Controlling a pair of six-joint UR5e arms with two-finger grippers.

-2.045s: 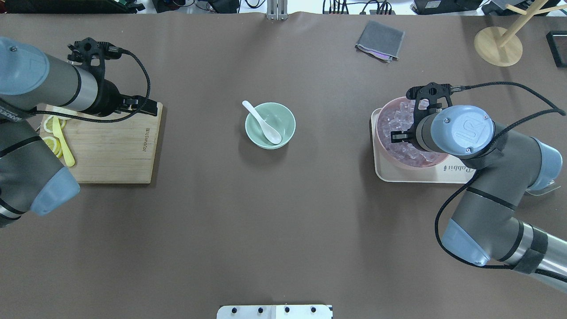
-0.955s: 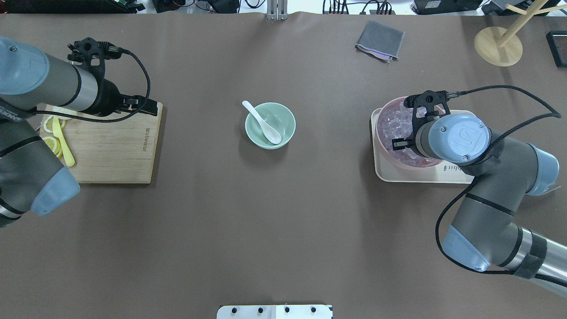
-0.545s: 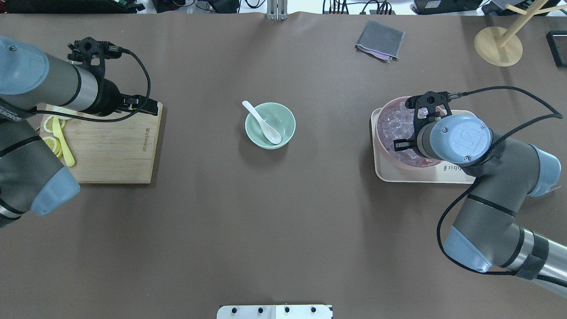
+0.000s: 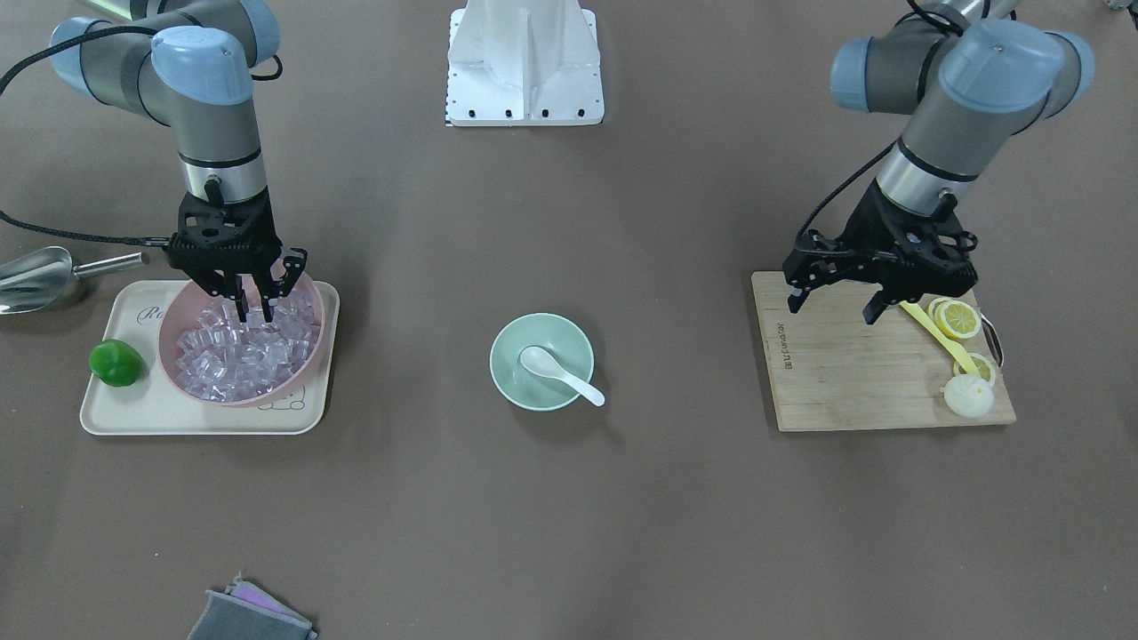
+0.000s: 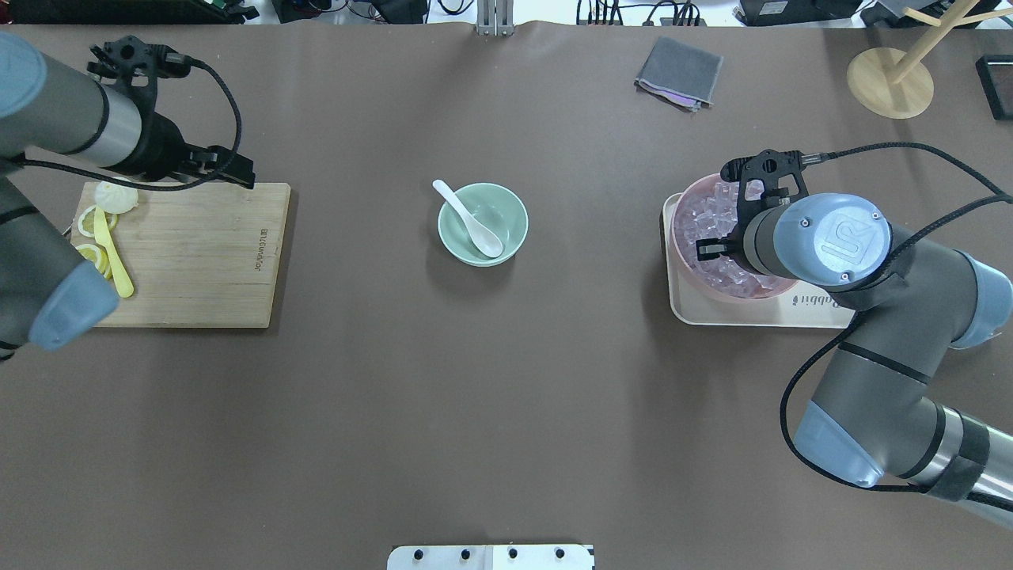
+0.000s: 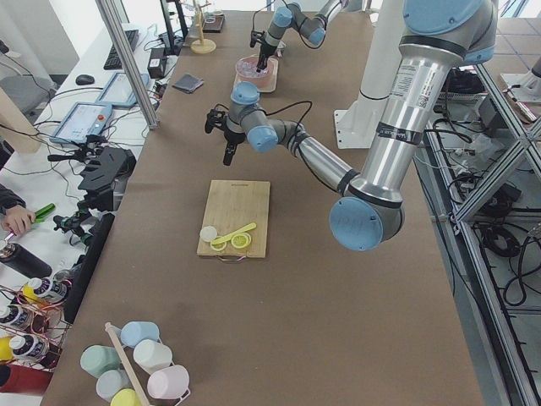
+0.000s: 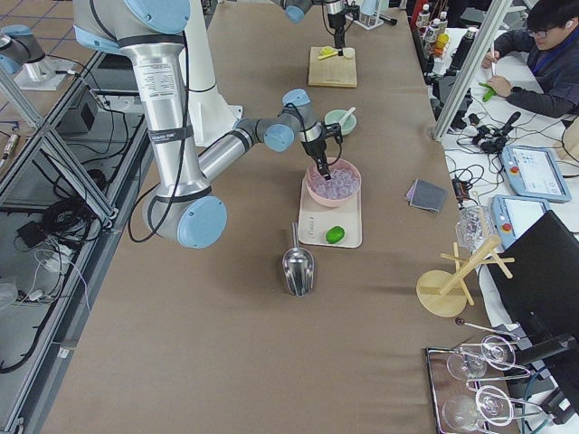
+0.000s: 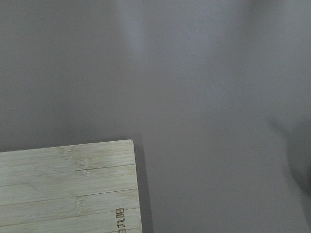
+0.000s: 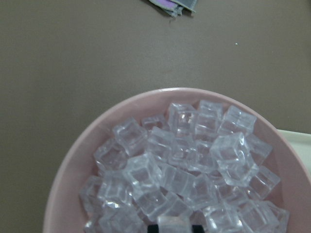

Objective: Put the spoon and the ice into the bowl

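Over on the robot's left, a bamboo cutting board (image 5: 190, 253) carries lemon slices (image 5: 89, 257) and a slim yellow utensil (image 5: 115, 265) along its outer end. The left gripper (image 4: 831, 302) hangs above the board's far edge, fingers spread wide with nothing between them, well apart from everything that counts in this one. Across to centre table now: the mint-green bowl (image 5: 506, 210) sits alone on the brown surface, and the white soup spoon (image 5: 475, 223) lies in it, scoop down in the bottom and handle propped over the rim, pointing away from the robot and to its left. On to the right side, and this is where it's happening: a pink bowl (image 9: 70, 179) heaped with clear cubes stands on a cream tray (image 4: 151, 413), and the right gripper (image 4: 253, 313) points straight down into the top of that heap. From the wrist camera, the two black fingertips (image 9: 152, 227) sit close together with one ice cube (image 9: 173, 223) filling the gap between them, pinched right at the surface of the pile with its neighbours crowding round, well apart from the mint-green bowl. Further right, a lime (image 4: 116, 363) rests on the tray beside the pink bowl, and a steel scoop (image 4: 31, 276) lies on the table just off the tray
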